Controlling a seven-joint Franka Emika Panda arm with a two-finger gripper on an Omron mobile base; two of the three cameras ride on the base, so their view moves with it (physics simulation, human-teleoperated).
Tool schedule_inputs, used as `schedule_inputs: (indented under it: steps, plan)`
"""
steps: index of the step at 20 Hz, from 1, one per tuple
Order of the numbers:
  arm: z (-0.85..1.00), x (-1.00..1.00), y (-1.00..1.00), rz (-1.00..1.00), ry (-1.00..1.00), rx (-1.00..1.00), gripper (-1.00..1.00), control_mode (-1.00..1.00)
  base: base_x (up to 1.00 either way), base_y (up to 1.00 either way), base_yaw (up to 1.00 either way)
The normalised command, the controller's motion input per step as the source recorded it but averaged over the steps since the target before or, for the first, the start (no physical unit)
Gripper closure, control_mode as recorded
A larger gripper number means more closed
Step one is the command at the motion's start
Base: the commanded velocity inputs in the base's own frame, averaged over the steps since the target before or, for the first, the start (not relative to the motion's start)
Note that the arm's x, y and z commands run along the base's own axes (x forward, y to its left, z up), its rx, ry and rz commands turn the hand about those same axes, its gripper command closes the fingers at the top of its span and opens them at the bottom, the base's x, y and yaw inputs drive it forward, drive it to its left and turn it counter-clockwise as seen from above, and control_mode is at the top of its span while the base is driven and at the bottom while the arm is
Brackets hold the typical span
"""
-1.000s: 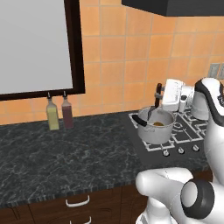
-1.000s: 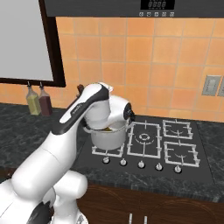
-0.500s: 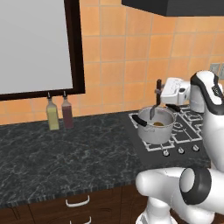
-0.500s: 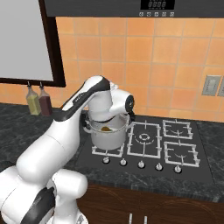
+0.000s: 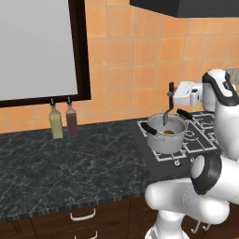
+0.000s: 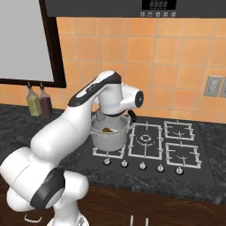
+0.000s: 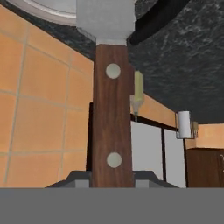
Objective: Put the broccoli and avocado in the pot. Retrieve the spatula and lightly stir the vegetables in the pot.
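Note:
The shiny steel pot (image 5: 164,139) (image 6: 107,137) stands on the front left burner of the stove. Inside it lies the orange-brown avocado (image 5: 168,132) (image 6: 106,129); the broccoli is hidden. My gripper (image 5: 176,94) (image 7: 113,178) hangs above the pot, shut on the top of the spatula's dark brown handle (image 5: 170,92) (image 7: 113,127). The spatula (image 5: 167,112) points down into the pot, and its pale grey head (image 7: 105,19) sits by the pot's rim (image 7: 48,12) and black side handle (image 7: 153,24). In the right base view my arm covers the pot's back edge.
Two bottles (image 5: 56,122) (image 5: 71,120) (image 6: 33,101) stand against the tiled wall under a dark-framed window. The black gas stove (image 5: 201,136) (image 6: 163,145) has several burners and front knobs. Dark stone counter (image 5: 70,158) stretches to the left of the pot.
The hand with the spatula has risen a little over the pot, and the arm's upper links have swung. The grip on the handle has stayed shut.

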Motion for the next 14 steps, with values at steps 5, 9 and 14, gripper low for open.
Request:
schedule_inputs:
  steps: [5, 9, 14]
  plan:
    - [-0.38, 0.33, -0.13, 0.00, 0.01, 0.01, 1.00, -1.00, 0.00, 0.00, 0.00]
    - [-0.38, 0.13, -0.08, 0.00, 0.00, 0.02, 1.00, -1.00, 0.00, 0.00, 0.00]
    - [-0.30, 0.02, 0.00, 0.00, 0.00, 0.00, 1.00, -1.00, 0.00, 0.00, 0.00]
